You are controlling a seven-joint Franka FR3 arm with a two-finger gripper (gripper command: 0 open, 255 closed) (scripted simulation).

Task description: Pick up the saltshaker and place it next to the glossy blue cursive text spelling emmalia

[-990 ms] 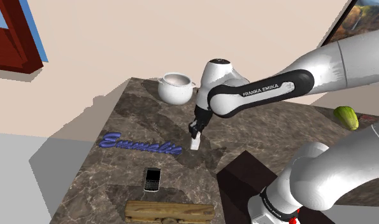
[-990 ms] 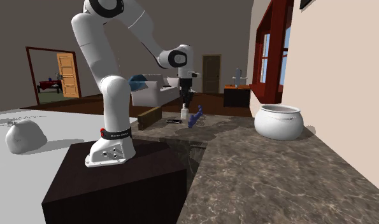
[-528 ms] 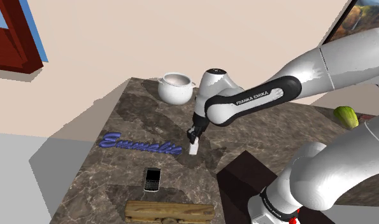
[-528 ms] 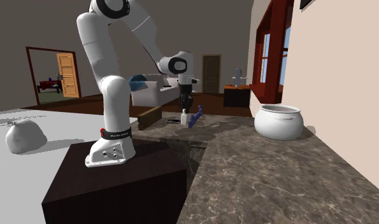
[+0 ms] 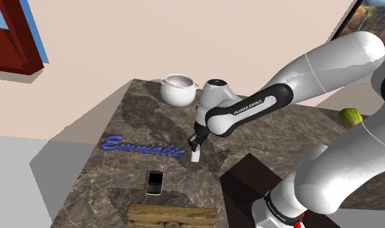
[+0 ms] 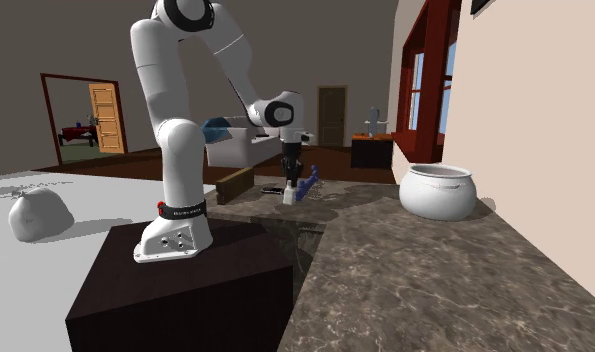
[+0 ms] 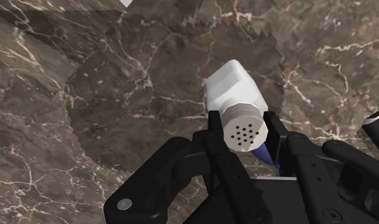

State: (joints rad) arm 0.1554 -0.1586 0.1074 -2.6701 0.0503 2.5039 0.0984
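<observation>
Gripper point(image 5: 196, 144) and load are met first in the shoulder view: the black fingers are closed on a white saltshaker point(image 5: 195, 155), which is held low over a dark, veined stone countertop point(image 5: 139, 110), just beside the end of the blue cursive lettering point(image 5: 142, 148). "Emmalia" can be read in it, and "FRANKA EMIKA" on the arm's forearm. A white pot point(image 5: 178, 89) is set at the far end of the countertop, a black phone point(image 5: 155, 182) and a wooden block point(image 5: 172, 216) at the near end. Beige walls and a red-brown window frame point(image 5: 16, 39) are seen behind. Compared with a second ago, the saltshaker has been carried lower and nearer the lettering.

In the second exterior view the gripper point(image 6: 290, 180) is pointed straight down, with the saltshaker point(image 6: 288, 195) upright beneath it and the blue cursive lettering point(image 6: 307, 186) just beside it. A white sofa point(image 6: 240, 140) and an orange door point(image 6: 103, 118) are shown beyond. Here too the saltshaker is lower than before; whether the countertop is touched cannot be told.

In the wrist view the perforated cap of the saltshaker point(image 7: 235, 95) is clasped between the fingers of the gripper point(image 7: 243, 127).
</observation>
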